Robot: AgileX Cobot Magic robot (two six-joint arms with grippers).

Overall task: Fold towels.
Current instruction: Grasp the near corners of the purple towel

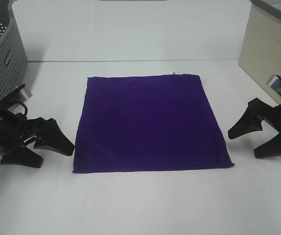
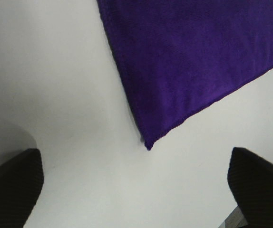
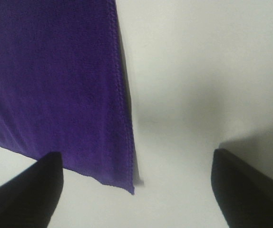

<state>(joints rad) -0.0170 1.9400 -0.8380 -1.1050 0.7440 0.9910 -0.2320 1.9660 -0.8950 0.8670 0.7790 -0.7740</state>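
A deep purple square towel [image 1: 150,122] lies flat and spread out in the middle of the white table, with a small white tag [image 1: 175,73] on its far edge. My left gripper [image 1: 58,149] is open and empty just above the table just left of the towel's near-left corner, which shows in the left wrist view [image 2: 148,145] ahead of the open gripper [image 2: 136,190]. My right gripper [image 1: 242,144] is open and empty just right of the towel's near-right corner. In the right wrist view the towel [image 3: 51,80] lies ahead of the open gripper [image 3: 136,190].
A grey perforated basket [image 1: 3,54] stands at the back left, behind the left arm. A beige box [image 1: 268,49] stands at the back right, behind the right arm. White table [image 1: 140,205] surrounds the towel.
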